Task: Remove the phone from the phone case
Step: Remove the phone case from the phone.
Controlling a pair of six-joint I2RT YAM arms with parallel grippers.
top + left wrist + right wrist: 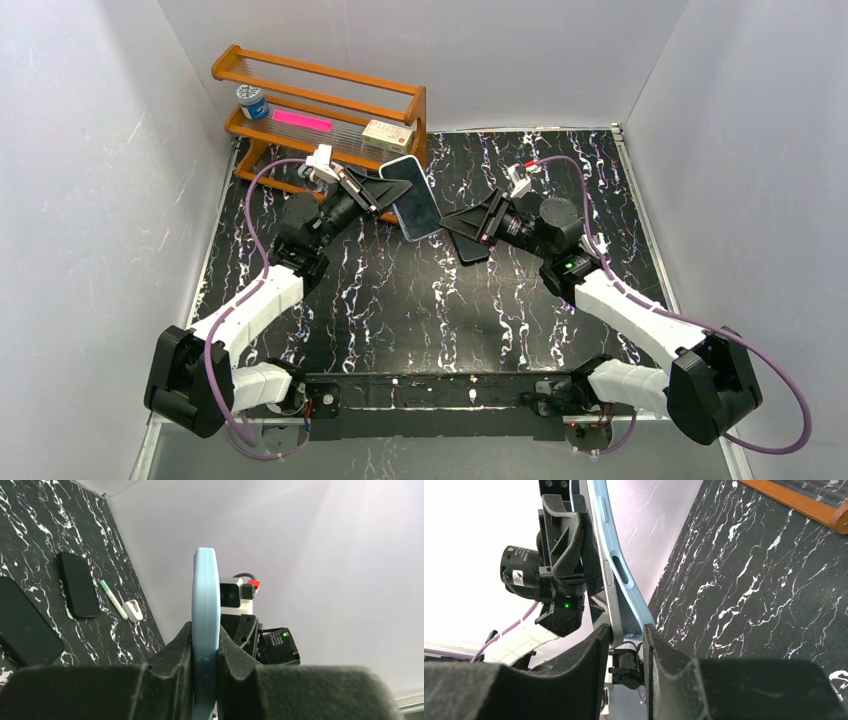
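The phone point(413, 197) in its light blue case is held screen-up above the table's far middle. My left gripper point(385, 195) is shut on the cased phone's front and back; in the left wrist view the case edge point(206, 605) stands upright between the jaws of this gripper point(205, 650). My right gripper point(450, 228) is closed round the phone's lower corner. In the right wrist view the blue case point(624, 575) bows away from the phone's grey edge point(610, 595), and that corner sits between the jaws of the right gripper point(624, 637).
A wooden rack point(320, 105) at the back left holds a jar point(252, 101), a pink strip point(301, 119) and a small box point(388, 131). The left wrist view shows a black phone point(77, 585), a green-and-white pen point(113, 599) and a white clip point(132, 610) on the marble table point(30, 525).
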